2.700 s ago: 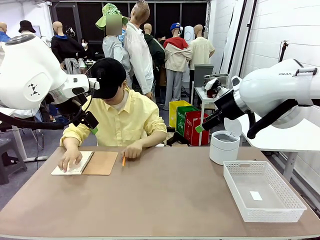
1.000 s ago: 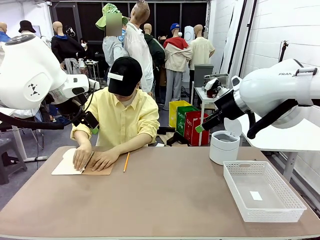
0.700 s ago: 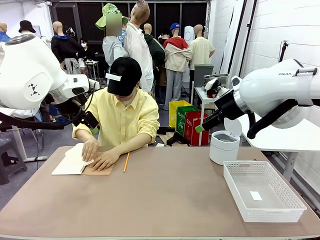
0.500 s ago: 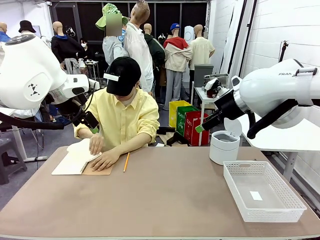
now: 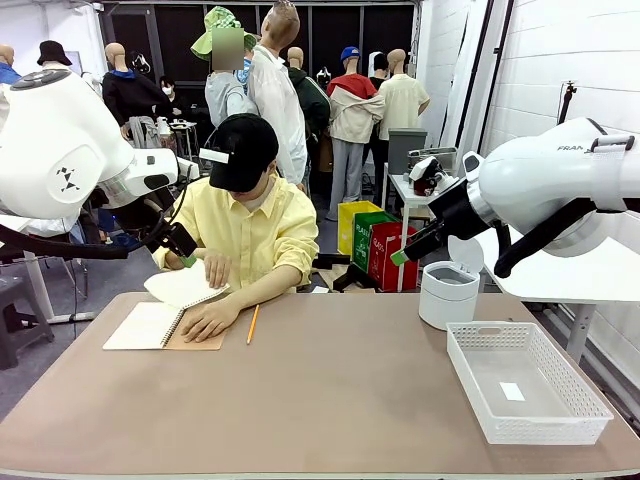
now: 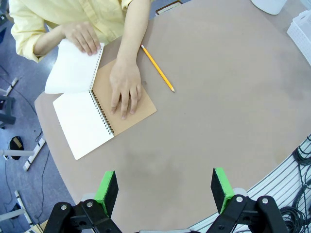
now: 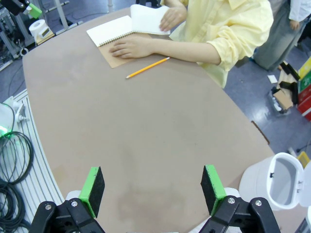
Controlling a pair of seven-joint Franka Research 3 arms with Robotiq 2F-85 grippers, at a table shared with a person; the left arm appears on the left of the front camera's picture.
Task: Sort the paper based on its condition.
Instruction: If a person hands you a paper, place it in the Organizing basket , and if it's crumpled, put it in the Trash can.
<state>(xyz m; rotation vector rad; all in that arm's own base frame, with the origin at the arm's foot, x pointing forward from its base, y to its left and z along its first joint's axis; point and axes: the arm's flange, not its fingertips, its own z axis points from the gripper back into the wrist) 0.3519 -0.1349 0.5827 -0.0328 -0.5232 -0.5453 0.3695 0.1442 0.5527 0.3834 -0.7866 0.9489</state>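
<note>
Brown table (image 5: 330,400), crowded workshop behind, person seated at far side. Spiral notebook (image 6: 97,116) taken as landmark: lying open in front of person, white page on one side of spiral, brown cover on other. Pinned flat by one hand (image 6: 125,90) spread on brown cover, likely to stop notebook sliding during sheet removal. Paper (image 6: 73,68): single white sheet, raised off notebook on person's side, held near its spiral edge by other hand (image 6: 85,36). Probably being torn free or just turned, cannot tell which. Tilted up, not flat; looks smooth, no crumpling visible. Long axis roughly along spiral line, bound edge toward spiral, free edge swung out away from brown cover. Yellow pencil (image 6: 158,68) just beside notebook on brown-cover side, not touching, parked out of the way. White basket (image 5: 466,380) and white bin (image 5: 445,300) with lid up, both well apart from notebook, across table; presumably the two sorting destinations. Left gripper (image 6: 164,187) high above table on robot's side of notebook, jaws wide apart, nothing between pads. Right gripper (image 7: 151,187) likewise spread and empty, hovering far from notebook, nearer bin. Both apparently parked clear to leave person room; sorting not yet begun.
</note>
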